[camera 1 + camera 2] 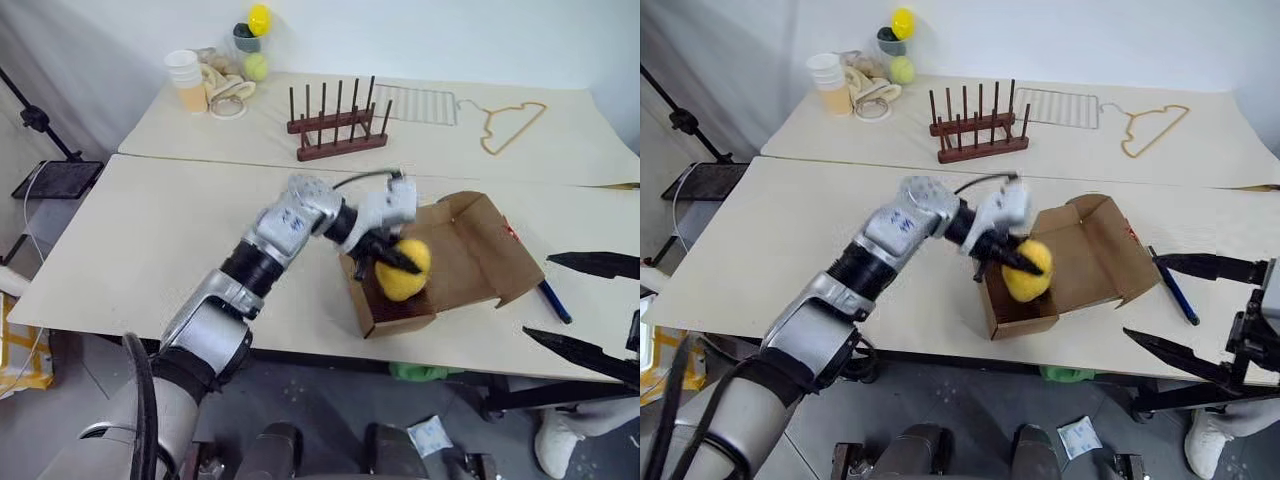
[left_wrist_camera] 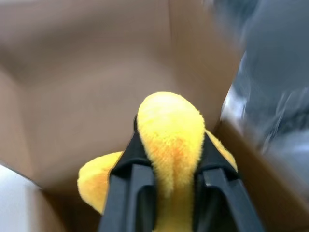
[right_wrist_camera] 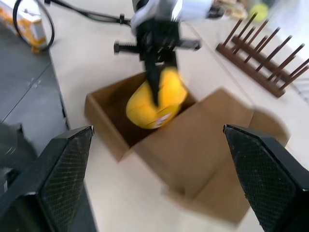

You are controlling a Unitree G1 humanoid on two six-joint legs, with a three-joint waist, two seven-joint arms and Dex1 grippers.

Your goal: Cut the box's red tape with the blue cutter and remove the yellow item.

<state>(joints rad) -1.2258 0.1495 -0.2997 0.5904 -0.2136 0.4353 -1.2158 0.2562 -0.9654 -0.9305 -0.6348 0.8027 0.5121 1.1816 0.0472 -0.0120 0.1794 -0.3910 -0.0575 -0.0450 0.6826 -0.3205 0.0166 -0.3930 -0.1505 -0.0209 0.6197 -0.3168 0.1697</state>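
The left gripper (image 1: 396, 260) clasps the yellow item (image 1: 405, 270) over the opened box (image 1: 470, 255) near the table's (image 1: 150, 240) front edge; the right gripper (image 1: 590, 310) gapes empty

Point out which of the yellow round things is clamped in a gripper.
The yellow item at the open box, pinched by the left gripper. The yellow egg-shaped ball and the tennis ball sit untouched at the far table corner.

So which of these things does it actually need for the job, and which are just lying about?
Needed:
box, open
red tape on its flap
blue cutter, on the table beside the box
yellow item, pinched by the left gripper

Lying about:
wooden rack
wire grid
hanger
cups
balls
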